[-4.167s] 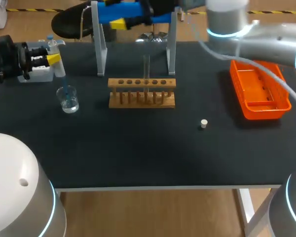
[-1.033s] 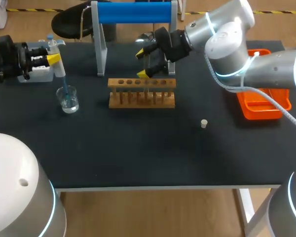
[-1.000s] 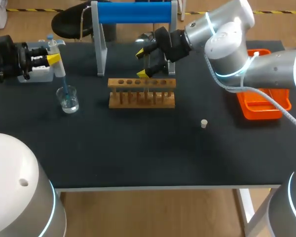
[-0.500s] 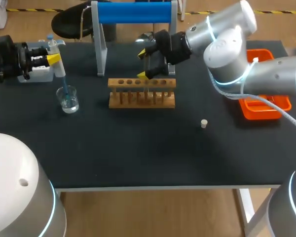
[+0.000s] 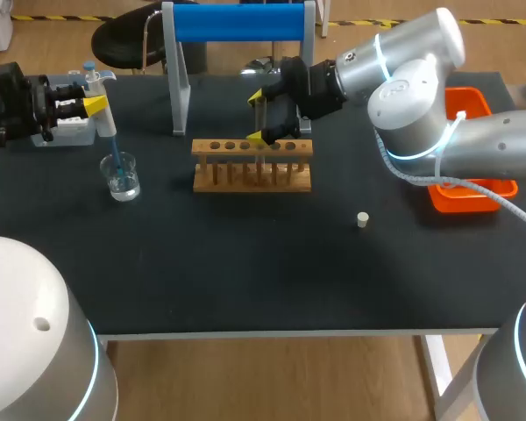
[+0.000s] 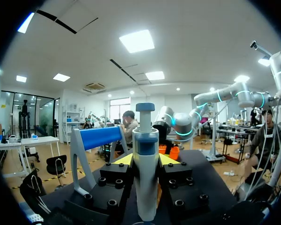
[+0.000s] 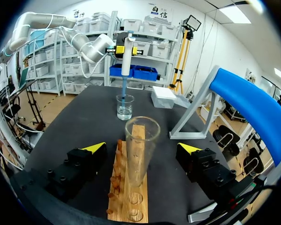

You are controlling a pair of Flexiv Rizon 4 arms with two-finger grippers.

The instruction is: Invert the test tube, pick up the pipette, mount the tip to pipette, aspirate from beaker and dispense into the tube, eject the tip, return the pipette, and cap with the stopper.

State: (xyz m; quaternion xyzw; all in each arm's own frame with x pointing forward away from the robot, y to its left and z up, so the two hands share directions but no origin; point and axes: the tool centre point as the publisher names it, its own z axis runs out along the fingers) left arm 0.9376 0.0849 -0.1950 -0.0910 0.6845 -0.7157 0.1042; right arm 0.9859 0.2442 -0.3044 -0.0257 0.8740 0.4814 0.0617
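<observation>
Left hand [image 5: 92, 105]: clamped on pipette [image 6: 145, 178], tip [image 5: 114, 151] in beaker [image 5: 122, 178].
Right hand [image 5: 259, 116]: wide, either side of tube [image 7: 141, 154] in rack [image 5: 252, 164], not touching.

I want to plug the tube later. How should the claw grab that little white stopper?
By its round sides, coming straight down from above. The stopper sits low on the table with nothing close by, so a finger fits on either side.

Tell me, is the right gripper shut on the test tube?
No, the right gripper is open wide, neither finger touching the test tube between them.
</observation>
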